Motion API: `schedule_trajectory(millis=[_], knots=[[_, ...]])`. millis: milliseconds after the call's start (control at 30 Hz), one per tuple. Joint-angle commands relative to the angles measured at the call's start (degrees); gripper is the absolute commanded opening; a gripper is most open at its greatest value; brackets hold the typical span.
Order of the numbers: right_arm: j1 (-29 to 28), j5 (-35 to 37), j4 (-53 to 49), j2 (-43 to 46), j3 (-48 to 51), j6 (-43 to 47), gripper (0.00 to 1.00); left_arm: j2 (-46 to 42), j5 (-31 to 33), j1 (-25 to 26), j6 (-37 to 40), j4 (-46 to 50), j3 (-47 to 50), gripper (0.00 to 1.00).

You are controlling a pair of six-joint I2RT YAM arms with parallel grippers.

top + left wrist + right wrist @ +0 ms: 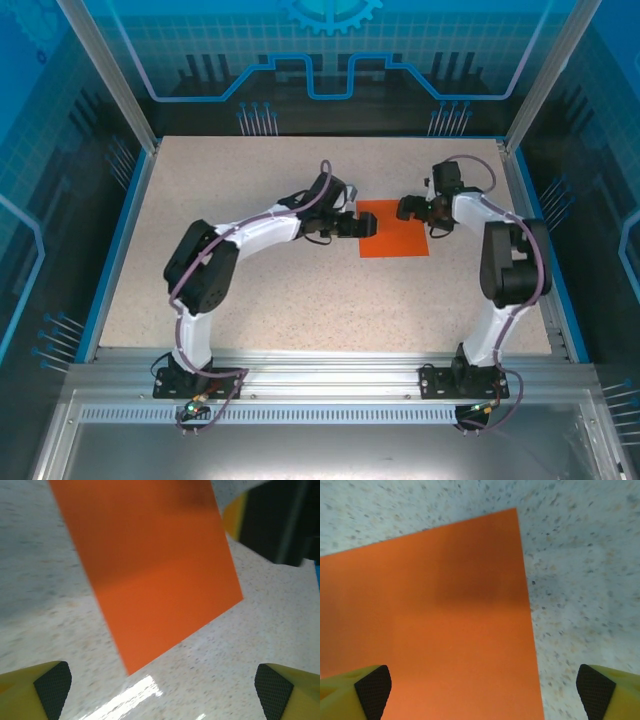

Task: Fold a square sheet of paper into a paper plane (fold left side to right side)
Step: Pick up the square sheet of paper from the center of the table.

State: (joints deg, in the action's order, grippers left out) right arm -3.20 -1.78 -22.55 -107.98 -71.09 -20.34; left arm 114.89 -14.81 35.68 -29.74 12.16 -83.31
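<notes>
Jaws on both arms stand spread wide and hold nothing. The left jaws hover at the left edge of the square sheet of paper [400,238], and the right jaws hover over its far right corner. The sheet lies flat on the table [250,310], a little right of the middle and well away from every edge.

From the left wrist, a near corner of the sheet points down between the two pads [52,690], not yet between them. From the right wrist, one pad [372,690] sits over the orange and the sheet's side edge runs down between the pads.

The fold has likely not begun. Thin paper lying flush gives little to grip, so one pad probably has to slide under the left edge before closing. The right jaws would do best pressing the right half down so the sheet cannot skate. Edges should meet squarely before creasing.

One obstacle is the right arm's own finger [280,520], which stands where the lifted edge must land. The frame posts [105,70] stand well clear.
</notes>
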Motion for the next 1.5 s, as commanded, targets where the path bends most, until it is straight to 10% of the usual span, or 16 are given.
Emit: schedule_trajectory(millis=[0, 600, 1033, 1467], knots=[[-1.4, 0.0, -3.6, -3.4, -4.4, -1.3, 0.99, 4.0, -6.3, 0.6, -5.1, 0.4, -4.2, 0.99], [-4.8, 4.0, -14.3, -9.2, -9.9, -3.2, 0.97, 16.2, -7.1, 3.6, -8.0, 3.7, -13.1, 0.96], [-6.6, -9.8, -14.3, -7.3, -6.8, -1.2, 0.88, 18.5, -6.2, 4.2, -8.2, 5.2, -13.6, 0.95], [-5.4, -13.9, -13.2, -3.2, -4.1, 1.3, 0.45, 13.6, -5.8, 4.1, -5.9, 4.5, -11.6, 0.95]])
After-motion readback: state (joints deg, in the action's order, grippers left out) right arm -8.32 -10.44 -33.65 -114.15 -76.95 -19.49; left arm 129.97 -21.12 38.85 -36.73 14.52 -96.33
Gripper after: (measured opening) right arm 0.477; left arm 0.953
